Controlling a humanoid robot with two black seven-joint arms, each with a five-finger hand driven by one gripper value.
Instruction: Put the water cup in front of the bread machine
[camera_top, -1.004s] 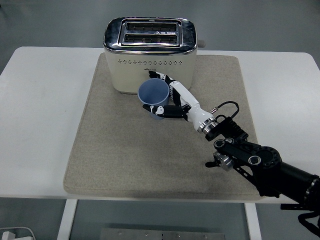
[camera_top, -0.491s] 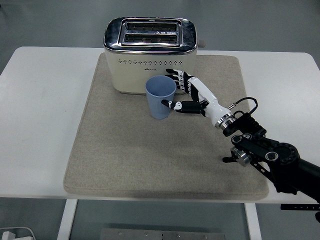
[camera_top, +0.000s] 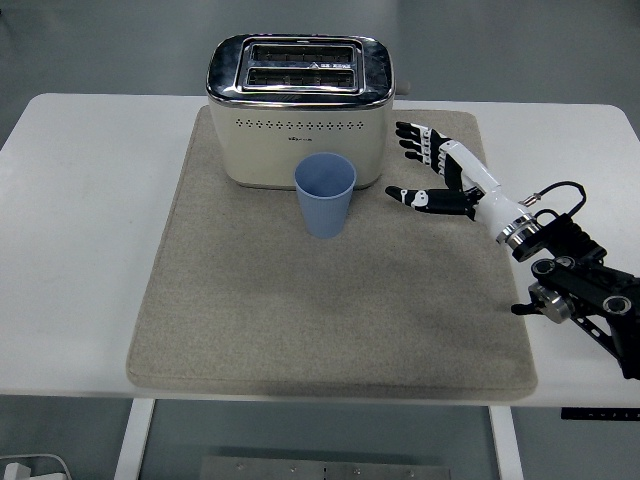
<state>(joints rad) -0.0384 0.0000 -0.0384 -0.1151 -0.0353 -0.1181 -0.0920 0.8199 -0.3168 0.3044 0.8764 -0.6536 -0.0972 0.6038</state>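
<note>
A blue water cup (camera_top: 325, 194) stands upright on the beige mat (camera_top: 300, 300), just in front of the cream and chrome bread machine (camera_top: 298, 107). My right hand (camera_top: 425, 170) hovers to the right of the cup, apart from it, fingers spread and holding nothing. Its black arm (camera_top: 580, 290) comes in from the right edge. No left arm shows in the head view.
The mat covers most of the white table (camera_top: 80, 200). Bare mat lies in front of the cup and to its left. The bread machine's lever knob (camera_top: 403, 88) sticks out on its right side.
My right hand let go of the cup and drew back to the right, fingers still spread. The cup went from held and tilted to standing upright on the mat.
</note>
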